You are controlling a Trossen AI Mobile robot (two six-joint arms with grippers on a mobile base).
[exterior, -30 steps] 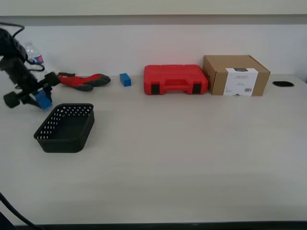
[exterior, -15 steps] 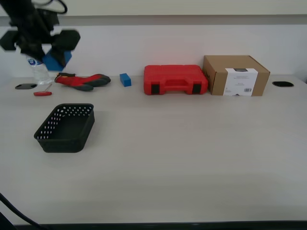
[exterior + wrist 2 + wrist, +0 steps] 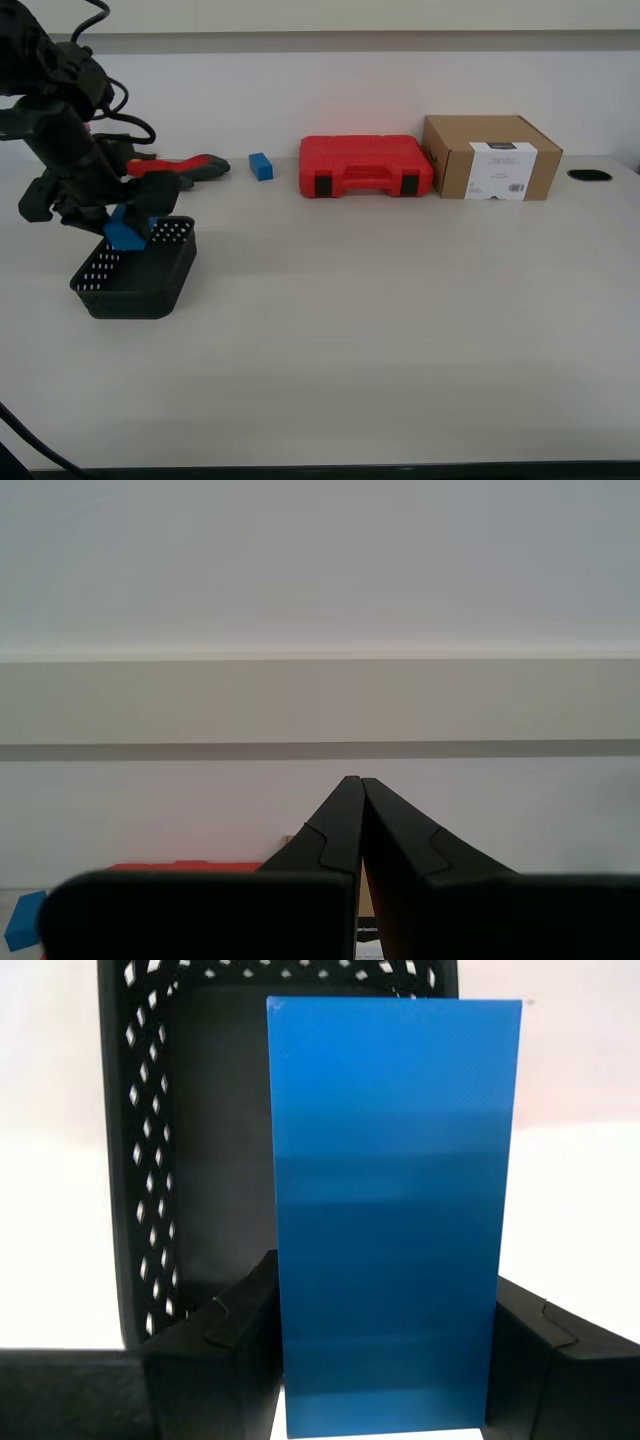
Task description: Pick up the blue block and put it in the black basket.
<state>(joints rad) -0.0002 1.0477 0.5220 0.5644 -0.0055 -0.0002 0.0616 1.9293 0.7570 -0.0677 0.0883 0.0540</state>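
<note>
Pale desk (image 3: 400, 330) against white wall; you see 1 black basket (image 3: 137, 268) toward exterior view's left. Your first gripper (image 3: 110, 222) hangs over basket's far end, jaws clenched on blue block (image 3: 124, 233), block above basket interior. First wrist view: blue block (image 3: 392, 1215) between both jaws, basket (image 3: 140, 1160) beneath. Your second gripper (image 3: 360, 785): jaws pressed together, grasping nothing, aimed at wall.

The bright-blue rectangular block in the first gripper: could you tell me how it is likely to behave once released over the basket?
The bright-blue rectangular block looks rigid, keeping straight edges under my first gripper, so it probably won't deform. Its flat faces suggest it will land and settle rather than roll. The faces look smooth, so it may slide slightly on the floor of the perforated black plastic basket.
</note>
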